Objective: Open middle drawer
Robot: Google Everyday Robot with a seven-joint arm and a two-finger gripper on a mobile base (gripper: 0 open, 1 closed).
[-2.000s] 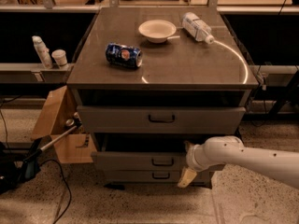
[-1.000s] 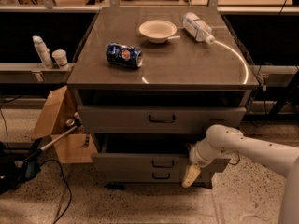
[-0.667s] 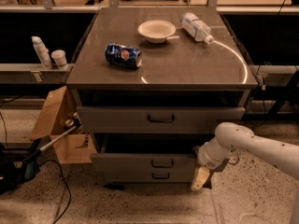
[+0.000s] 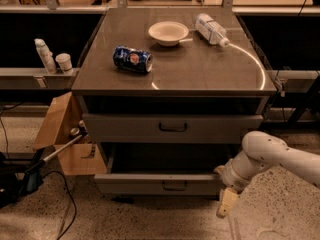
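The middle drawer (image 4: 160, 184) is a grey flat front with a small dark bar handle (image 4: 175, 186). It stands pulled out toward me, with its dark inside showing above the front. The top drawer (image 4: 172, 128) above it is closed. The bottom drawer is hidden under the pulled-out one. My gripper (image 4: 227, 202) hangs pointing down at the right end of the middle drawer's front, just off its corner. My white arm (image 4: 270, 159) comes in from the right.
On the cabinet top (image 4: 200, 69) lie a blue can (image 4: 132, 59), a white bowl (image 4: 168, 33) and a plastic bottle (image 4: 211, 29). An open cardboard box (image 4: 65, 134) and a long-handled tool (image 4: 50, 156) are at the left. A bottle (image 4: 44, 55) and a cup (image 4: 64, 62) stand on the left ledge.
The middle drawer's front has slid further out toward me. My gripper has moved from the drawer front to the right, off its right corner.
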